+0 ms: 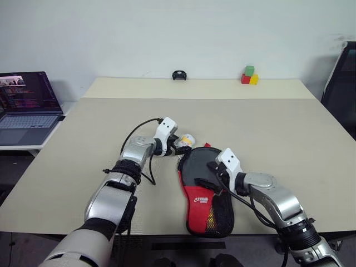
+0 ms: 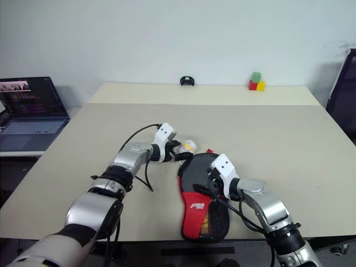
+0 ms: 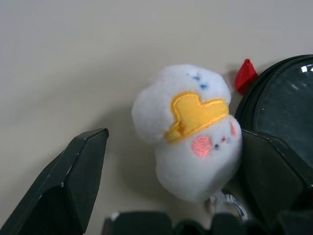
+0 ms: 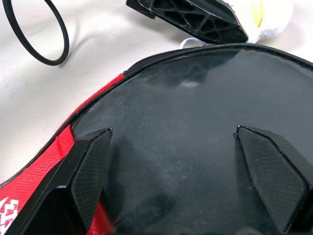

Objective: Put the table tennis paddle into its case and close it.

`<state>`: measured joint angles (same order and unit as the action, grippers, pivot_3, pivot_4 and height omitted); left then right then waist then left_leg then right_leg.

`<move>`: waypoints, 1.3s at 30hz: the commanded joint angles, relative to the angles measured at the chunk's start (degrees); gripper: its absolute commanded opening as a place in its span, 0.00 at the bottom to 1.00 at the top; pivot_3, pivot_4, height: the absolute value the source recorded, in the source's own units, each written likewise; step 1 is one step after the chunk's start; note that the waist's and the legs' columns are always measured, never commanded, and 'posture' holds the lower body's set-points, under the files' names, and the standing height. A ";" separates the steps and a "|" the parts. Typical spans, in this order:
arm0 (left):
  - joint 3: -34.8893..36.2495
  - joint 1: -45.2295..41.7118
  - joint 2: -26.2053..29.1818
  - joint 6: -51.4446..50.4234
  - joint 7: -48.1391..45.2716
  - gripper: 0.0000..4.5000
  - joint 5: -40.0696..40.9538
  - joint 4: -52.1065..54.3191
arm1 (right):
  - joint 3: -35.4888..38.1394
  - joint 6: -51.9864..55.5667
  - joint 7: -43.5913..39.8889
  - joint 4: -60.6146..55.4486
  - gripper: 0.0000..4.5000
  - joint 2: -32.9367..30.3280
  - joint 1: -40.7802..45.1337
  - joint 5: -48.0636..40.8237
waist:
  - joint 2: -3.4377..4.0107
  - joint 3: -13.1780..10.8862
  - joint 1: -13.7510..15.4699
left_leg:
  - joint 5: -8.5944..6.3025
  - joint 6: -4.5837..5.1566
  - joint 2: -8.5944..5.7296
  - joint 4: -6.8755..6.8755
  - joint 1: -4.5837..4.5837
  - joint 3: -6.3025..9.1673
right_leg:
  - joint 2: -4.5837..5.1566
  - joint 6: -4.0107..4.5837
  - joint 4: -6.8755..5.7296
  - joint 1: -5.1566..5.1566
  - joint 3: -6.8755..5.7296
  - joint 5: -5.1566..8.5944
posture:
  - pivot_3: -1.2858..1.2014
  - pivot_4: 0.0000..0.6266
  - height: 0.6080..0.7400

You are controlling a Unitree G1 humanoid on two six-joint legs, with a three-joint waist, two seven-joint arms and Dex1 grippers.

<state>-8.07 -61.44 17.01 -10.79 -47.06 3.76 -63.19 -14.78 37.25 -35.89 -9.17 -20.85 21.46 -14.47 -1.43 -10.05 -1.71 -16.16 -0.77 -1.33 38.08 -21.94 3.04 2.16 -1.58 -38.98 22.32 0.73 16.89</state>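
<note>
Clutter first, as I see it from the head camera: a laptop (image 1: 28,108) with its screen lit sits at the left edge of the frame on a lower surface beside the table (image 1: 289,128); a small black object (image 1: 178,75) rests at the table's far edge, top centre, and three coloured blocks (image 1: 249,75), green on red and yellow, stand at upper right. A black cable (image 1: 139,130) loops off my left arm over the tabletop.

At lower centre lies the case (image 1: 203,192), its red panel with white lettering toward the bottom of the frame and its round dark window toward the middle. Whether the paddle is inside I cannot tell. A white-and-yellow plush charm (image 3: 188,132) sits just beside the case's rounded top.

My left gripper (image 3: 171,161) has its jaws wide apart, one finger on each side of the charm. My right gripper (image 4: 195,171) hangs over the case's dark window, jaws spread wide, gripping nothing.
</note>
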 commanded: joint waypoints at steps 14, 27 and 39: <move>2.73 -1.42 -2.61 3.02 -3.02 0.22 -2.33 -3.93 | -0.04 0.53 3.48 -1.15 1.00 -0.06 -0.68 3.45 | -0.03 0.02 0.04 | 0.00 0.00 -0.01 0.01 0.01 0.01 | 0.00 0.00 -0.03 0.00 -0.01 0.00 | 0.52 0.24 1.00; 3.65 -0.56 -1.24 2.91 -2.72 0.03 -2.71 -2.95 | -1.43 2.42 2.26 4.86 1.00 -0.60 0.77 5.58 | -0.09 0.08 -0.06 | 0.00 0.00 -0.01 0.03 0.07 0.00 | 0.00 -0.01 -0.07 -0.02 0.01 0.00 | 0.52 0.24 1.00; 2.47 -6.85 -4.90 8.45 5.28 0.03 -7.34 -8.72 | -4.42 1.45 2.05 7.42 1.00 0.31 1.06 7.86 | -0.32 0.29 -0.01 | 0.01 0.00 -0.01 0.07 0.13 0.02 | -0.01 -0.06 -0.11 -0.09 0.00 -0.04 | 0.52 0.24 1.00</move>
<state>-5.85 -65.24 12.75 -4.60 -44.42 -2.80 -72.05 -16.33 36.77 -33.75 -5.27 -20.66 23.95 -8.14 -1.76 -9.76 -1.72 -16.16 -0.77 -1.34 38.16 -21.80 3.06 2.15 -1.65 -39.09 22.22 0.72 16.84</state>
